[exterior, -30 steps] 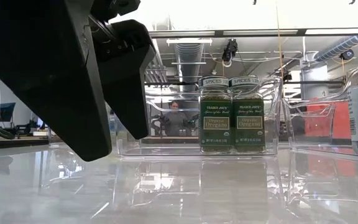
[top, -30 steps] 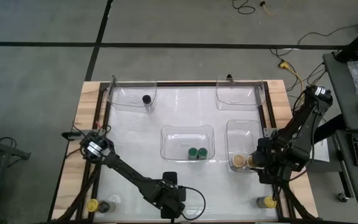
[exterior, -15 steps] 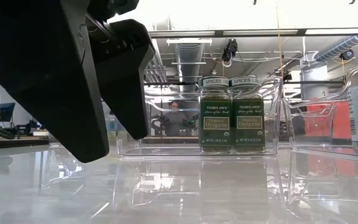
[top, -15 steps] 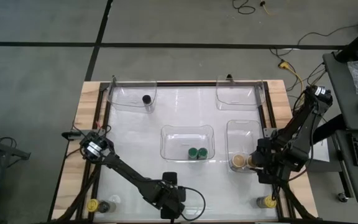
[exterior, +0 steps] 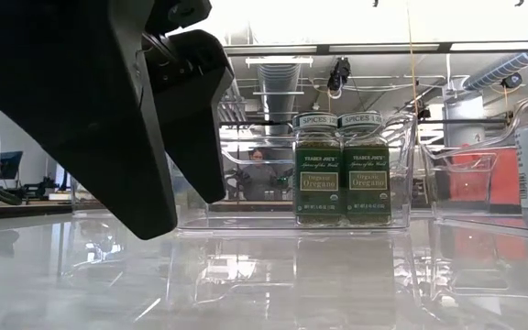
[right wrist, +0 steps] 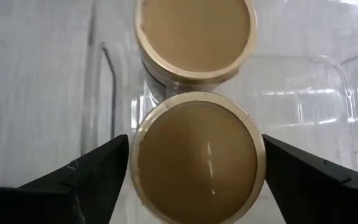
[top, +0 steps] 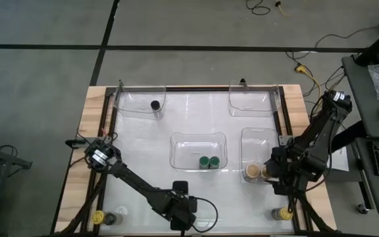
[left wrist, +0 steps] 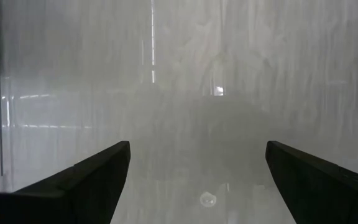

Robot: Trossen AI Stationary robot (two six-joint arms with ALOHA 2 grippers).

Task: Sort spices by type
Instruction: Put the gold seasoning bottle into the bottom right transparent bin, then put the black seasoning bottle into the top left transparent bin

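- Near table (top: 143, 158) edge: a yellow jar (top: 97, 216) at the left corner, another yellow jar (top: 285, 214) at the right.
- Left gripper (top: 179, 216) sits low by that edge, fingers spread wide, nothing between them.
- Right gripper (right wrist: 194, 171) hovers over the right tray (top: 258, 133), fingers (right wrist: 86, 177) spread either side of a tan jar (right wrist: 196, 155); a second tan jar (right wrist: 194, 37) touches it.
- Centre tray (top: 197, 141): two green jars (top: 208, 162) side by side.
- Far left tray (top: 137, 102): one black jar (top: 154, 105).
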